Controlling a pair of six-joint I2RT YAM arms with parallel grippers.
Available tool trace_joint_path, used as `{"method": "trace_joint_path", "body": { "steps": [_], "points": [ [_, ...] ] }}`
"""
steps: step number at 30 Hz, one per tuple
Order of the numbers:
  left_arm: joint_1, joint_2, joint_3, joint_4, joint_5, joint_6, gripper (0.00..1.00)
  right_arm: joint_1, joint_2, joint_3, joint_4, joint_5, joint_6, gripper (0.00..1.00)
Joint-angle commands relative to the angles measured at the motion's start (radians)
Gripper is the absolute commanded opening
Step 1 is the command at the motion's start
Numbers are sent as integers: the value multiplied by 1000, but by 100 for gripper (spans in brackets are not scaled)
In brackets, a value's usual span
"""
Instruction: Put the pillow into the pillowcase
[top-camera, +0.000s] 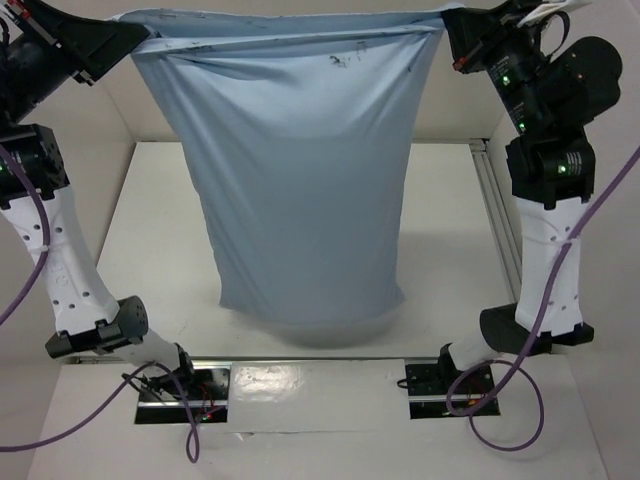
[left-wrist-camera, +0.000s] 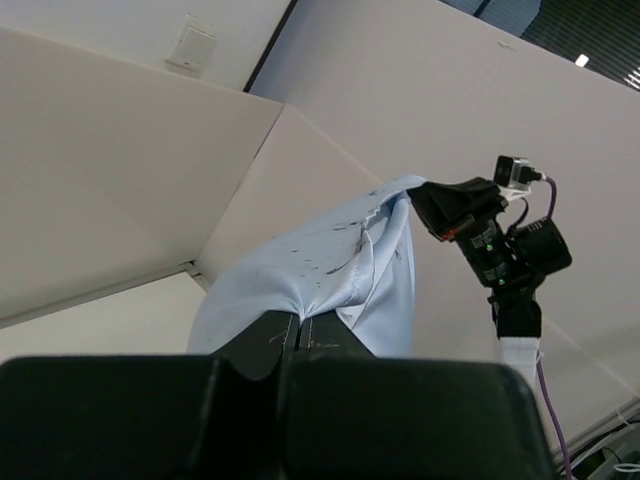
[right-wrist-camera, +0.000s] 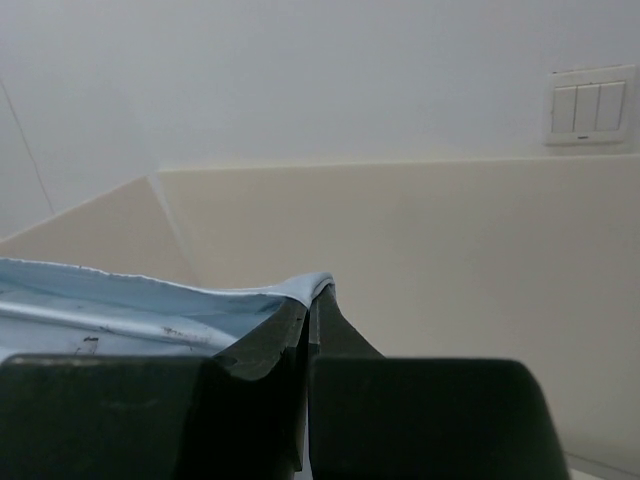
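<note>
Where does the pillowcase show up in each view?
Top external: the pillowcase hangs centre, between left gripper and right gripper.
Left wrist: pillowcase centre, rising from bottom edge toward the right gripper.
Right wrist: pillowcase lower left, corner clamped.
Shared landmark: dark smudges near its top hem.

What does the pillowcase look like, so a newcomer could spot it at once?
Start at the white table between the two arms. Hanging over its middle like a curtain is the pillowcase, its top corners pinched by the left claw and the right claw. It is the only pale blue, wrinkled cloth in view, with small dark marks near its top edge.
</note>
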Motion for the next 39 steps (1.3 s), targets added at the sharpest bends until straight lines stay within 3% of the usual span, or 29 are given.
{"method": "trace_joint_path", "body": {
  "steps": [1, 4, 8, 13, 18, 24, 27, 28, 31, 35, 39],
  "points": [
    [36, 83, 26, 109, -36, -73, 0, -28, 44, 0, 269, 71, 32, 0],
    [56, 222, 172, 183, 27, -135, 0, -28, 172, 68, 336, 9, 99, 0],
    [104, 301, 187, 322, 87, -244, 0, -37, 329, 147, 500, -51, 231, 0],
    [163, 286, 208, 402, 118, -270, 0, -37, 447, 200, 738, -81, 371, 0],
    [183, 217, 187, 412, 127, -270, 0, -37, 430, 173, 795, -104, 408, 0],
    [183, 85, 52, 464, 145, -267, 0, -104, 279, -152, 803, -161, 431, 0],
    [183, -34, -69, 521, 201, -278, 0, -144, 128, -495, 852, -184, 431, 0],
    [164, -35, -51, 449, 219, -254, 0, -158, 95, -643, 852, -184, 431, 0],
    [63, -46, -16, 273, 233, -119, 0, -230, -29, -860, 769, -241, 406, 0],
    [62, -55, -52, 195, 219, -40, 0, -270, -87, -1046, 608, -297, 371, 0],
    [44, -73, -186, 414, 268, -167, 2, -285, -108, -1221, 473, -299, 334, 0]
  ]
}}
